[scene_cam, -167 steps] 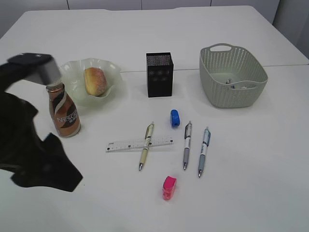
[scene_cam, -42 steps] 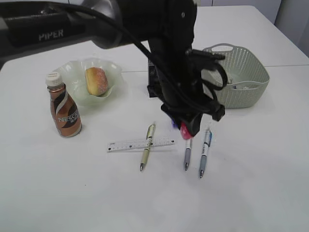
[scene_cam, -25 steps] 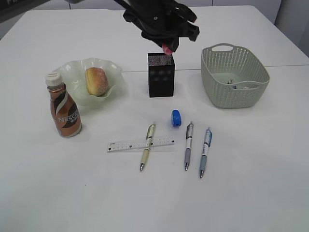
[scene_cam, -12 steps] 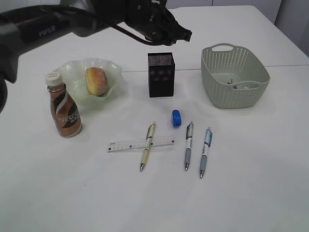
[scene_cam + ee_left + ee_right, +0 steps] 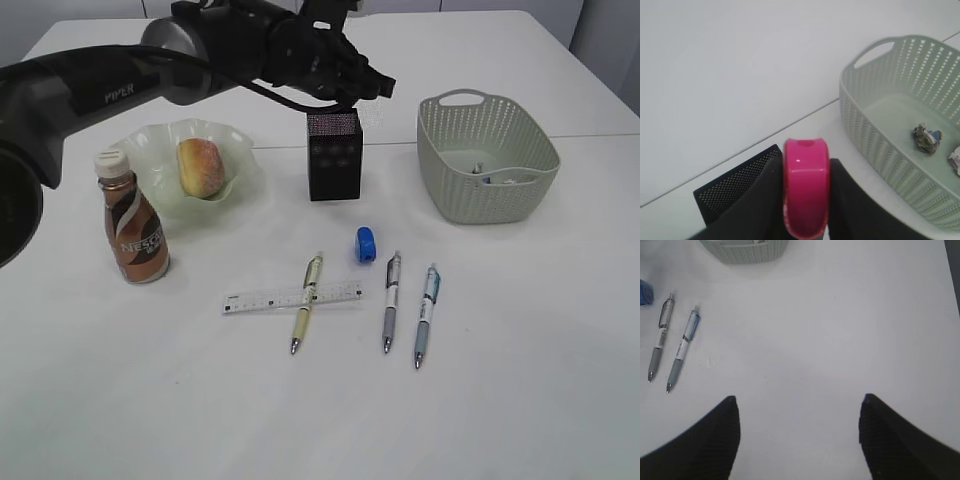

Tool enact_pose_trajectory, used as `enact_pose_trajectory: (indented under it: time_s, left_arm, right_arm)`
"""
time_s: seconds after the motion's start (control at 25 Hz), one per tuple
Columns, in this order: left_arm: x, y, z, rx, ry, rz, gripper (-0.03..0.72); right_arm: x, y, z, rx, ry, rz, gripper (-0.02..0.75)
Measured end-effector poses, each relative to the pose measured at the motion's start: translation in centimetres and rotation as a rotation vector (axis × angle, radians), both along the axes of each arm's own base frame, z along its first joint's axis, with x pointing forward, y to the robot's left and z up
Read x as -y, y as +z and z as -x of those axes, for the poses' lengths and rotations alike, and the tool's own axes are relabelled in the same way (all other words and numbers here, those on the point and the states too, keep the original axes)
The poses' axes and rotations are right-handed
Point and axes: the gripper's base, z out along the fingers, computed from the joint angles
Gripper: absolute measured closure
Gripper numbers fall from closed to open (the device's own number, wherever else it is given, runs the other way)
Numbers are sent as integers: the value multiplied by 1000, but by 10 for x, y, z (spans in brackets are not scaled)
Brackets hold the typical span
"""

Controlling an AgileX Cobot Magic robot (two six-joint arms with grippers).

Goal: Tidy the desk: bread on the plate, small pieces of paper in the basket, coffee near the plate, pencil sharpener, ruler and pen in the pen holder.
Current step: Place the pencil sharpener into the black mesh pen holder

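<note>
Left gripper (image 5: 806,220) pinches the pink pencil sharpener (image 5: 806,187) just above the black pen holder (image 5: 334,154). Right gripper (image 5: 799,440) hangs spread wide over bare desk (image 5: 840,330), pens (image 5: 671,342) nearby.

Your left arm, black and glossy, sweeps in from the left edge of the exterior frame to its upper centre. Its pincer (image 5: 806,220) is clamped on a glossy pink plastic pencil sharpener (image 5: 806,192), one dark finger on each side. Your right pincer (image 5: 799,440) hangs with its dark fingers spread wide, nothing between them.
</note>
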Motion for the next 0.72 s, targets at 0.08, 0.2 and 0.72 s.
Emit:
enact_pose_trajectory:
  time_s: [0.08,0.2,0.72]
  left_arm:
    - [0,0,0,0,1,0,521]
    - [-1,0,0,-5,2,-4,521]
    - [-18,-11,-2,-123,50,-86,521]
  right_arm:
    - [0,0,0,0,0,2,164]
    - [1,0,0,0,-1,6,164]
    - [1,0,0,-1,-2,8,164]
